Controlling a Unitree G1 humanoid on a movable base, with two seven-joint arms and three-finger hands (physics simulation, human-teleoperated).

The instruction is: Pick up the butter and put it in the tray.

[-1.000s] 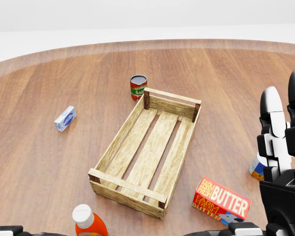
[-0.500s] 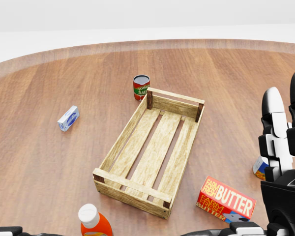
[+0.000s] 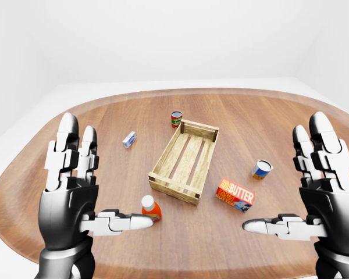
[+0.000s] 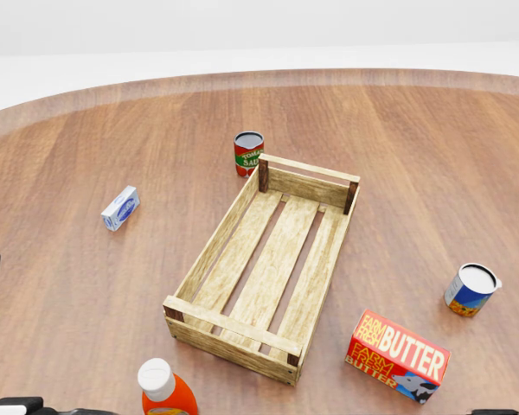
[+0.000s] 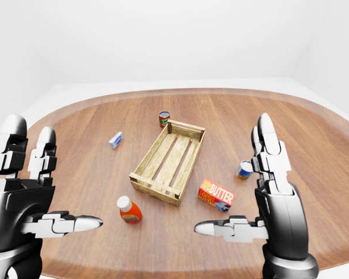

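While both hands hang raised over the near edge of the round wooden table (image 3: 267, 104), nothing is held in either. At the left of the left-eye view, the left hand (image 3: 70, 195) stands with its fingers (image 3: 67, 148) upright and spread and its thumb stretched toward the view's middle, gripping nothing.

Up the table from it lies a small blue-and-white carton (image 4: 120, 208) (its print is too small to read). At the bottom edge of the head view stands an orange bottle (image 4: 166, 393) with a white cap, just beside the near left corner of the tray (image 4: 209, 256). A red can (image 4: 247, 154) stands upright at the tray's far left corner; its label shows what looks like "TOMATO SAUCE", only partly legible.

The tray, a slatted wooden crate, runs diagonally in the head view from lower left to upper right and has nothing in it.

The butter (image 4: 400, 356) lies flat on the table just right of the tray's near right corner, apart from it. Its long axis runs from upper left to lower right in the head view, and its red face reads "FARM FRESH BUTTER" in yellow and white.

Further right a blue-and-orange can (image 4: 471, 290) stands upright, white lid showing.

The right hand (image 3: 326, 197) is likewise spread wide, fingers up, thumb pointing inward, well short of the butter.
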